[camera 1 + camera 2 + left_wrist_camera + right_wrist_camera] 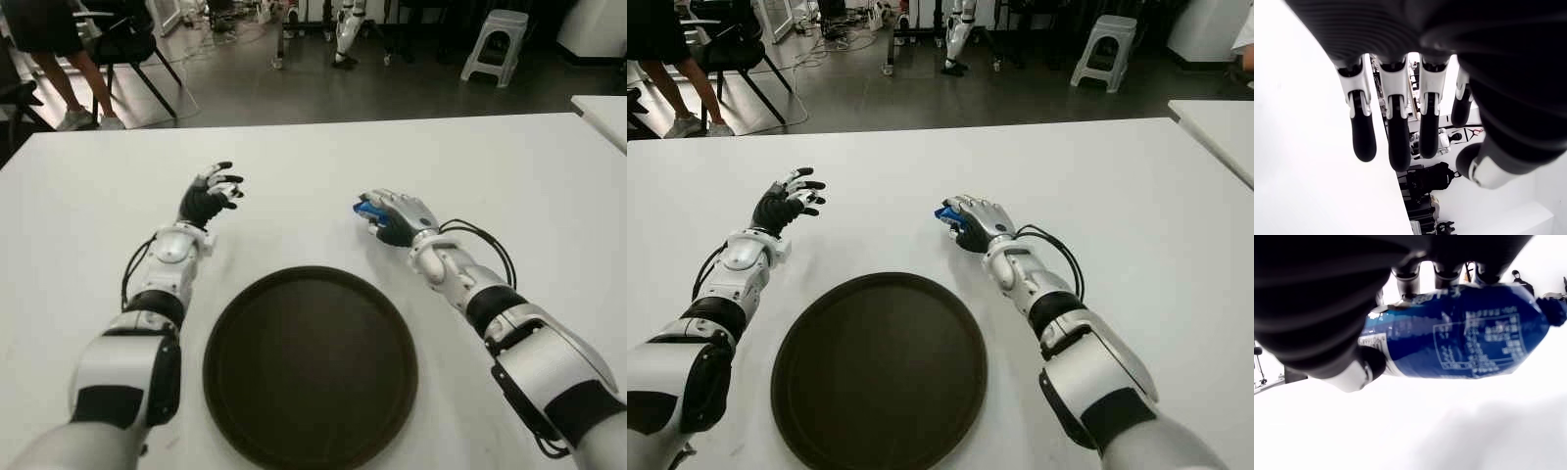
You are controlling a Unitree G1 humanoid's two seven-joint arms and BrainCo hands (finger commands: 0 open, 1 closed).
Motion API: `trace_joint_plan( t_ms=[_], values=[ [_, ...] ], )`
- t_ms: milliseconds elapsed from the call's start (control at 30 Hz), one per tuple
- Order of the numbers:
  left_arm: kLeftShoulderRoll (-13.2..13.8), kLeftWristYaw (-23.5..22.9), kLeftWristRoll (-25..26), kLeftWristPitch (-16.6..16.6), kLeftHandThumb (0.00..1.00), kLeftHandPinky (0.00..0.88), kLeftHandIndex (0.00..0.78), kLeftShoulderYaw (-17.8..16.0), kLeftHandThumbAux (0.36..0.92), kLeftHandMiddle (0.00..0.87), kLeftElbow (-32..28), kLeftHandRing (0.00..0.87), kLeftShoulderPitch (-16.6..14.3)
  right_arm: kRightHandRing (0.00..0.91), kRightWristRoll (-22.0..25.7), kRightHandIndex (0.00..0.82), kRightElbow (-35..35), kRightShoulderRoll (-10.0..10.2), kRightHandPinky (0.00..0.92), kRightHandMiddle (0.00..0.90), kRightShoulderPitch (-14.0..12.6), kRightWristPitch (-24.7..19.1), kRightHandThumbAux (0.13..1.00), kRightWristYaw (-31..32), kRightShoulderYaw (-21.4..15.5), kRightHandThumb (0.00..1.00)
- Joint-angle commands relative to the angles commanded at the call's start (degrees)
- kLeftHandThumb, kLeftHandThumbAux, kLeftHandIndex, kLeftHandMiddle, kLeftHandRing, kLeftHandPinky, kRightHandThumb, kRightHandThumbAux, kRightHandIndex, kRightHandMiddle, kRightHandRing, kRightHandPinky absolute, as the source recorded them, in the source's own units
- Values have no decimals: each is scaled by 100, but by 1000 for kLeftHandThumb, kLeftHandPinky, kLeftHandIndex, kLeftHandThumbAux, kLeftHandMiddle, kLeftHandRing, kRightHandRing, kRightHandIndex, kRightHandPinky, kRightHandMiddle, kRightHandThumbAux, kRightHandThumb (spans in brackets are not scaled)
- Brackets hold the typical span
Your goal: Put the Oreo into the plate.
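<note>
The right hand (pixel 397 217) sits right of centre in the left eye view, palm down over a blue Oreo packet (pixel 366 210), of which only a small blue edge pokes out past the fingertips. The right wrist view shows far more: the whole blue wrapper (pixel 1459 335) with its white printed panel fills the middle of the frame, the thumb (pixel 1359 372) pressing on one end and the other fingers (pixel 1410 271) curled over the far side, so the hand is grasping the packet just above the white desk (pixel 490 166). Whether the packet touches the desk cannot be told.

The dark round plate (pixel 310 365) lies at lower centre of the eye views, nearer the robot than the packet and well apart from it, with nothing in it.

The left hand (pixel 210 195) shows at centre left, beyond the plate's left side, wrist bent up and fingers spread and loosely curved, holding nothing. Its wrist view confirms this: four fingers (pixel 1364 137) hang separated with only desk and room behind them.

In the upper left corner of the eye views a person's legs (pixel 78 88) stand beside a chair (pixel 132 44); a white stool (pixel 495 44) is at upper right.
</note>
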State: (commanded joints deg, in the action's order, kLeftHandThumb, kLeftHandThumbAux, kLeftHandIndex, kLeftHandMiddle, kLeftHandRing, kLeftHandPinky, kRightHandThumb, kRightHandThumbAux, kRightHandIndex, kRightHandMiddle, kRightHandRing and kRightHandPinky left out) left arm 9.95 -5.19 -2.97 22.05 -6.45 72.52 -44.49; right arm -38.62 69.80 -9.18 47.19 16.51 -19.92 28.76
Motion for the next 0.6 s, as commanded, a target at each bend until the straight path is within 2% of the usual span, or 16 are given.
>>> trace_joint_plan(
  t_ms=[367, 500, 600],
  values=[
    [-53, -22, 69, -39, 246, 409, 172, -51, 692, 301, -9, 357, -8, 541, 11, 384, 2, -23, 739, 491, -16, 122, 659, -63, -72, 950],
    [-64, 15, 44, -55, 241, 387, 164, -36, 694, 294, -7, 346, -12, 546, 33, 381, 0, -36, 774, 491, -18, 169, 659, -62, -108, 950],
    [-71, 24, 30, -54, 236, 384, 155, -22, 693, 287, -12, 338, -6, 541, 25, 383, -24, -53, 745, 492, 9, 167, 659, -109, -129, 950]
  ],
)
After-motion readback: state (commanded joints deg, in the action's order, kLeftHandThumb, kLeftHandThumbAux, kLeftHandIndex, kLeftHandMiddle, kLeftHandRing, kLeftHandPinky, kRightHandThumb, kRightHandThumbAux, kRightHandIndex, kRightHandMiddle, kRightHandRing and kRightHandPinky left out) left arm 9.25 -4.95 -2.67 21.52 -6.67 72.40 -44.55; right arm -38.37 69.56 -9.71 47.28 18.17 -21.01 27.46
